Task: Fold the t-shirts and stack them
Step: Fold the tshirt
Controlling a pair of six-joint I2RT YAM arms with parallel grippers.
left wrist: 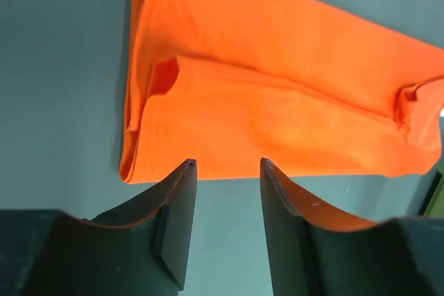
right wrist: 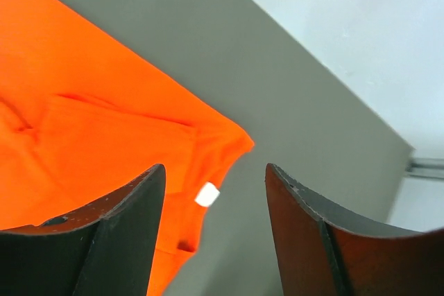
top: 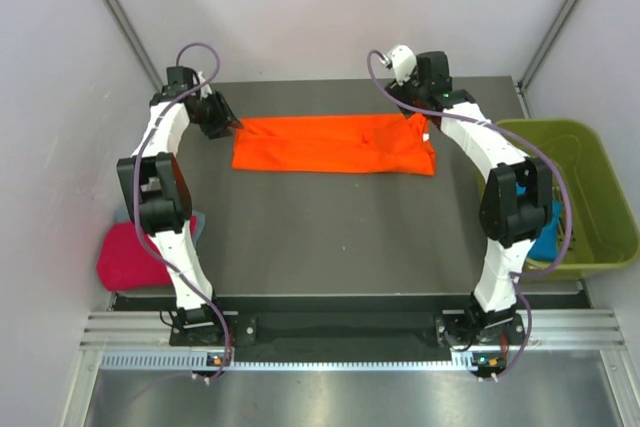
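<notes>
Toward 12 o'clock on the table [top: 320, 237], orange shirt [top: 335, 144] lies flat, folded into a strip, long axis 9-to-3 o'clock, white tag [right wrist: 207, 194] at the 3 o'clock end. Left gripper [left wrist: 227, 164] at the 9 o'clock end, jaws spread. Right gripper [right wrist: 214, 166] over the 3 o'clock end, jaws spread too. Pink shirt [top: 130, 255] folded at 8 o'clock on the table corner. Teal shirt [top: 545, 244] sits in the green bin [top: 600, 197] at 4 o'clock.
</notes>
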